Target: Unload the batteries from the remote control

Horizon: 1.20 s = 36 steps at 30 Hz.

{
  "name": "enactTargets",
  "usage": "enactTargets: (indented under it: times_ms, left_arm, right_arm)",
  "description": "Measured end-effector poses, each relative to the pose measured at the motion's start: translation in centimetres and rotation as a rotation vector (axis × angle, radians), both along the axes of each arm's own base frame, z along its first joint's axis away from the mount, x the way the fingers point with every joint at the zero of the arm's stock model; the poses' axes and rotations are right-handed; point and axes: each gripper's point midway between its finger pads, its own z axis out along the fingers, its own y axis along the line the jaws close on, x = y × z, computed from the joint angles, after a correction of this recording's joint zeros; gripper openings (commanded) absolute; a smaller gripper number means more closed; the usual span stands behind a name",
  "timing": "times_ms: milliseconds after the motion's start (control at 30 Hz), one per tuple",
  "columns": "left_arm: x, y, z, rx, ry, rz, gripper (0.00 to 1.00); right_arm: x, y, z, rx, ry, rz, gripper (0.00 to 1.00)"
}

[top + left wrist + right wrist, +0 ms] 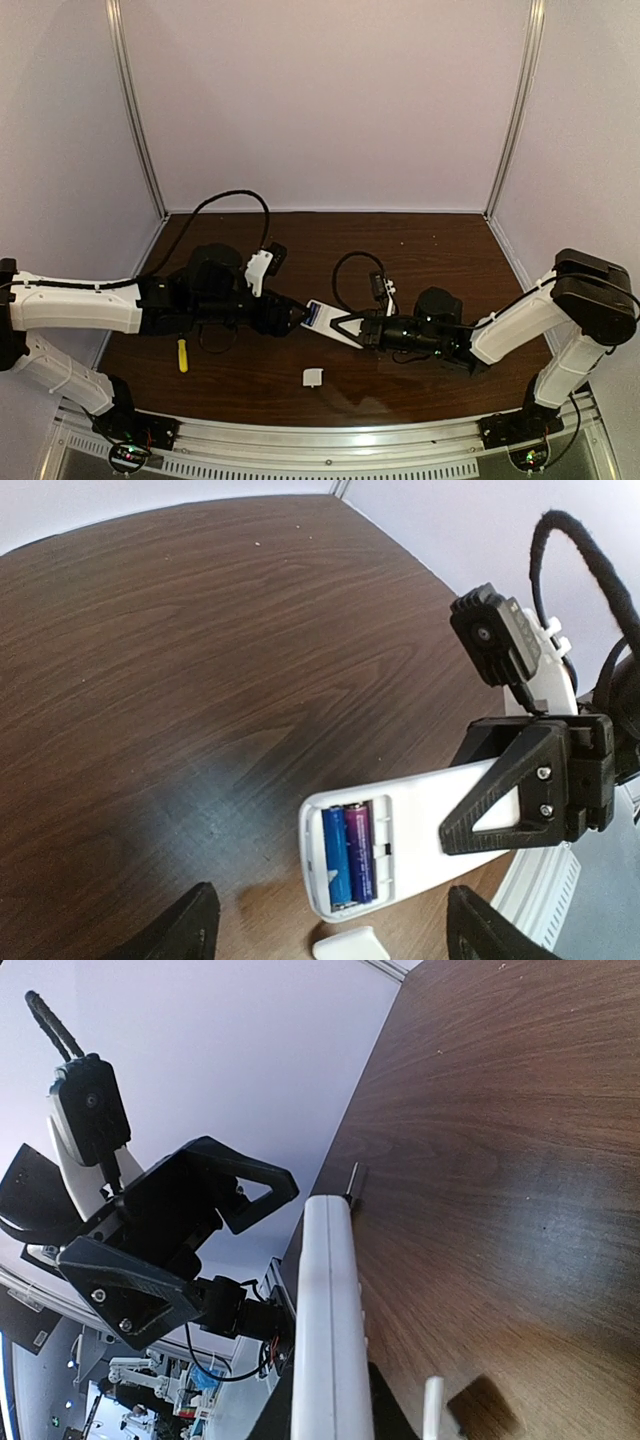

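The remote control (332, 327) is a flat white bar held above the table by my right gripper (350, 329), which is shut on its right end. Its back compartment is open and faces up, with one blue and one purple battery side by side inside; they show as a blue patch in the top view (313, 315). My left gripper (293, 317) is open at the battery end, with its fingers (190, 928) spread either side and touching nothing. In the right wrist view the remote (328, 1310) shows edge-on between my right gripper (335, 1415) fingers.
The small white cover piece (313, 376) lies on the brown table (440, 250) in front of the remote, and shows in the left wrist view (350, 946). A yellow-handled screwdriver (182, 355) lies at the left under the left arm. Walls enclose the table.
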Motion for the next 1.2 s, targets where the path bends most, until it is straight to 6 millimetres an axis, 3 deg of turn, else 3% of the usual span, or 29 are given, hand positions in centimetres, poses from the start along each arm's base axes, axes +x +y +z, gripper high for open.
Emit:
enactTargets:
  times_ms: [267,700,933,1200]
  left_arm:
    - [-0.4,-0.1,-0.2,0.003,0.015,-0.022,0.79]
    - [-0.6,-0.1,0.1,-0.009,0.006,-0.034,0.67]
    - [-0.8,0.4,-0.4,0.027,0.004,-0.037,0.71]
    - [-1.9,-0.9,-1.1,0.015,0.024,-0.142,0.77]
  right_arm:
    - [0.2,0.6,0.5,0.022,-0.009,0.01,0.0]
    - [-0.3,1.1,0.8,0.039,-0.011,0.05,0.0]
    - [-0.5,1.5,1.5,0.066,-0.027,0.074,0.0]
    - [-1.2,2.3,1.1,0.092,-0.014,0.135,0.0]
